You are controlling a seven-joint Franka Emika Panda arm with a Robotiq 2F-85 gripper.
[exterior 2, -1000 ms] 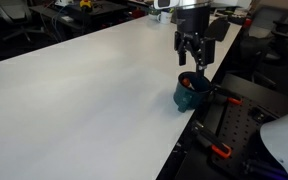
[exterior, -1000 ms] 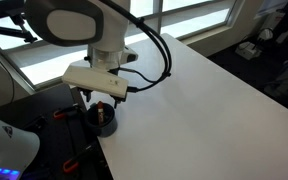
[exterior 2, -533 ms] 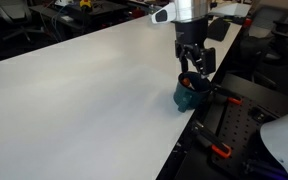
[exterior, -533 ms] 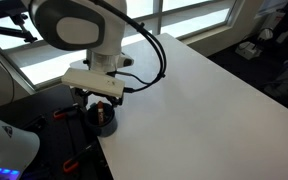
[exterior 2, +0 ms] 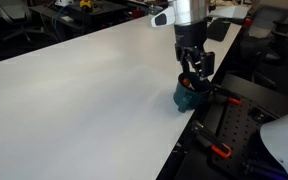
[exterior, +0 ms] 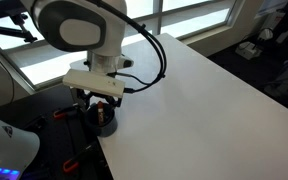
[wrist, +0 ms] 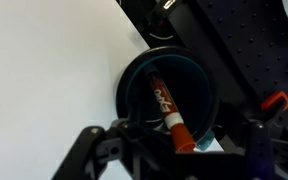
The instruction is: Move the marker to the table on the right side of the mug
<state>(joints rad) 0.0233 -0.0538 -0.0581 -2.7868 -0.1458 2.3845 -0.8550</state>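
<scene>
marker (wrist: 167, 108) lies tilted inside the mug (wrist: 199, 85), reddish end nearest the camera, gripper (exterior 2: 192, 72) just above the mug with jaws spread, pinching nothing, mug at the edge of the white surface (exterior 2: 84, 90).

The Panda arm (exterior: 76, 22) is showing smooth white rounded shells with a grey round cap on one joint. A black cable (exterior: 166, 58) is looping along it to a flat white box (exterior: 94, 79) at the wrist. The gripper (exterior 2: 193, 72) is looking black and angular, with two dark, blocky fingers (wrist: 92, 150).
</scene>
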